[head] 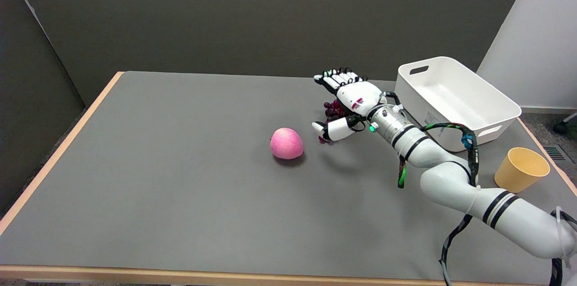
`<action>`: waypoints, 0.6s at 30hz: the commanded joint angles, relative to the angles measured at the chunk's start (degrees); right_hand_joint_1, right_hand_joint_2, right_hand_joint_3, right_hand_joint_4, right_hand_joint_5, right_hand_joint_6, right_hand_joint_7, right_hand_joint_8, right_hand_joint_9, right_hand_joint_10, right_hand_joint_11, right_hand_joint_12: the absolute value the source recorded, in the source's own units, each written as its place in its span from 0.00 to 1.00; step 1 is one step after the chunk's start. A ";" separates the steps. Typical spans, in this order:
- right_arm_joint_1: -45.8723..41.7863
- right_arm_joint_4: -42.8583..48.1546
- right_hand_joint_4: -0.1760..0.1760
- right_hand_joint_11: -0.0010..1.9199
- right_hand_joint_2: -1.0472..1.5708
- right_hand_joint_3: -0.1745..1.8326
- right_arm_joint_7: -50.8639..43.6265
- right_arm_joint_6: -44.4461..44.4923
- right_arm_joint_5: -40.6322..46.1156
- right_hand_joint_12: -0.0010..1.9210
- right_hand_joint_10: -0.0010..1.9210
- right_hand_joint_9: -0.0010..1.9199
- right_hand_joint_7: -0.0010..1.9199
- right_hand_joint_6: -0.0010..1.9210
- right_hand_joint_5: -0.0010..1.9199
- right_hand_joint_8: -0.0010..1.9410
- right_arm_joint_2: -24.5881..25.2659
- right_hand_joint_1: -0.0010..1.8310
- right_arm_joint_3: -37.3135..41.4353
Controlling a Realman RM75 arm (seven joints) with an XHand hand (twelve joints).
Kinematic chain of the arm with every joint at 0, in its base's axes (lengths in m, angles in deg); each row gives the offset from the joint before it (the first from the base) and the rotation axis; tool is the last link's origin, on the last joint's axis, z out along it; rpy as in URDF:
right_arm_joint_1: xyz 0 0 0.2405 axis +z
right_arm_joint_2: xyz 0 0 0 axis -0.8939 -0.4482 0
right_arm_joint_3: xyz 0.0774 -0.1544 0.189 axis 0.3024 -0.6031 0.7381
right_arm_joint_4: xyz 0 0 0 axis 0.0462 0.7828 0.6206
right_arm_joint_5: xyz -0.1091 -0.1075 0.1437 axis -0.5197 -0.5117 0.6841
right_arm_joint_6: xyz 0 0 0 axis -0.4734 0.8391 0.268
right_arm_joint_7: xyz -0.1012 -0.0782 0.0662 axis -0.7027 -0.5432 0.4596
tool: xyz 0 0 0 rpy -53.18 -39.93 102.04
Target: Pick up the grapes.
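Nearby, a pink apple lies on the grey desk, just left of the right hand. Right of that hand stands a white bin, with a yellow cup below the bin. Dark red grapes sit under the hand, mostly hidden; the fingers do not grip them.

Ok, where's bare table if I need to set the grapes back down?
Bare patches: the wide left half, from the pink fruit to the table's left edge, and the near strip in front of the fruit. Crowded: right side, where the hand covers the grapes, beside the white bin and yellow cup.
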 commanded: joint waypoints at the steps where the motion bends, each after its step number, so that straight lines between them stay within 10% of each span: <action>1: -2.96 0.45 0.59 0.00 0.62 0.57 -4.65 -2.07 2.73 0.29 0.11 0.00 0.03 0.18 0.02 0.10 -2.97 0.36 3.36; 18: -8.33 -0.52 0.57 0.00 0.60 0.57 -6.89 -2.30 4.97 0.26 0.07 0.01 0.04 0.17 0.03 0.05 -4.73 0.48 8.64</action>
